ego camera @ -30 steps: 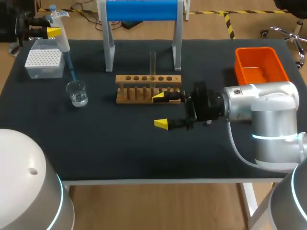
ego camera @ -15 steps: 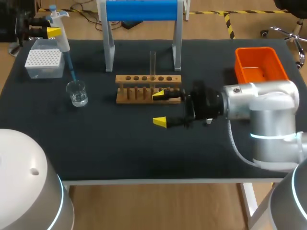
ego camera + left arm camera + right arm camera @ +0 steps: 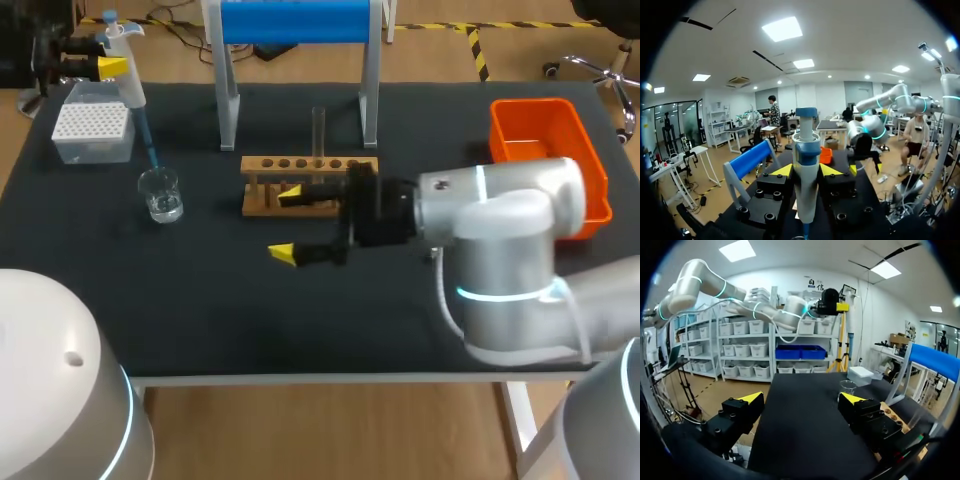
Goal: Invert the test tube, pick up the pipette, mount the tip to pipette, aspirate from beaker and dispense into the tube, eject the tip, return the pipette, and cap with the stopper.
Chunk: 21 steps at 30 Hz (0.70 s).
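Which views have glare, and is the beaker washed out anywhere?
Head view: even light, no glare; beaker plain on the dark table. Left wrist view: bright ceiling panels glare above the pipette. Right wrist view: likewise, beaker faint but visible.

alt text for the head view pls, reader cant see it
The right gripper, open, sits in front of a wooden rack holding one upright test tube. At far left, the left gripper holds a pipette tip-down over a beaker, beside a tip box.

Bright, even light, probably overhead
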Motion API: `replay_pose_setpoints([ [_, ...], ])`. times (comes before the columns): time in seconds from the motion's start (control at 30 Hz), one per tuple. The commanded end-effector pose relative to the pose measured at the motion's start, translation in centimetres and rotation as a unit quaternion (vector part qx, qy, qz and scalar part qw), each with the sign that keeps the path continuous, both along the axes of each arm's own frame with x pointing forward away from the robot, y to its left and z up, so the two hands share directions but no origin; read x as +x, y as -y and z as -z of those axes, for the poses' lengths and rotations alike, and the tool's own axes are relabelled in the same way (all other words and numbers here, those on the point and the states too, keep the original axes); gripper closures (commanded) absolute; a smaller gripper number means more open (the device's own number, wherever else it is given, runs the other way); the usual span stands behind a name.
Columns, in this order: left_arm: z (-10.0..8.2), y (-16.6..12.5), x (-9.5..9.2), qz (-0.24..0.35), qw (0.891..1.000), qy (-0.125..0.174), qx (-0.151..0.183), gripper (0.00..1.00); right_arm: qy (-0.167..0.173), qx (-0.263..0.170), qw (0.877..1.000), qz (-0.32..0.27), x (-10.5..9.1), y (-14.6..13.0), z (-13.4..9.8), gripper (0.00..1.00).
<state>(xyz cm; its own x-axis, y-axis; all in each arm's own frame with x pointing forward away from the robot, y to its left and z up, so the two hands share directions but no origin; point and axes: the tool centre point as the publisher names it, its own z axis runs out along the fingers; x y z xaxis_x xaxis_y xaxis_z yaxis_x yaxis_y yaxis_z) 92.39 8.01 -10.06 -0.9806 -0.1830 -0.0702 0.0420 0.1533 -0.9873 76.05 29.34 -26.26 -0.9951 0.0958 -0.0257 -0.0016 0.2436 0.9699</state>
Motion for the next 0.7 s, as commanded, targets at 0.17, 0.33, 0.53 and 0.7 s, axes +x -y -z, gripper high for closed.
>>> replay_pose_setpoints([
  [0.17, 0.0, 0.0, 0.0, 0.001, 1.0, 0.0, 0.0, 1.0, 0.019, -0.016, 0.999, 0.048, 2.3, -7.6, 2.4, 0.0],
  [0.33, 0.0, 0.0, 0.0, 0.001, 1.0, 0.0, 0.0, 1.0, 0.026, -0.029, 0.997, 0.061, 3.9, -9.0, 3.2, 0.0],
  [0.53, 0.0, 0.0, 0.0, 0.001, 1.0, 0.0, 0.0, 1.0, 0.024, -0.038, 0.996, 0.077, 5.2, -9.8, 4.2, 0.0],
  [0.7, 0.0, 0.0, 0.0, 0.001, 1.0, 0.0, 0.0, 1.0, 0.02, -0.041, 0.994, 0.095, 6.4, -10.3, 4.9, 0.0],
])
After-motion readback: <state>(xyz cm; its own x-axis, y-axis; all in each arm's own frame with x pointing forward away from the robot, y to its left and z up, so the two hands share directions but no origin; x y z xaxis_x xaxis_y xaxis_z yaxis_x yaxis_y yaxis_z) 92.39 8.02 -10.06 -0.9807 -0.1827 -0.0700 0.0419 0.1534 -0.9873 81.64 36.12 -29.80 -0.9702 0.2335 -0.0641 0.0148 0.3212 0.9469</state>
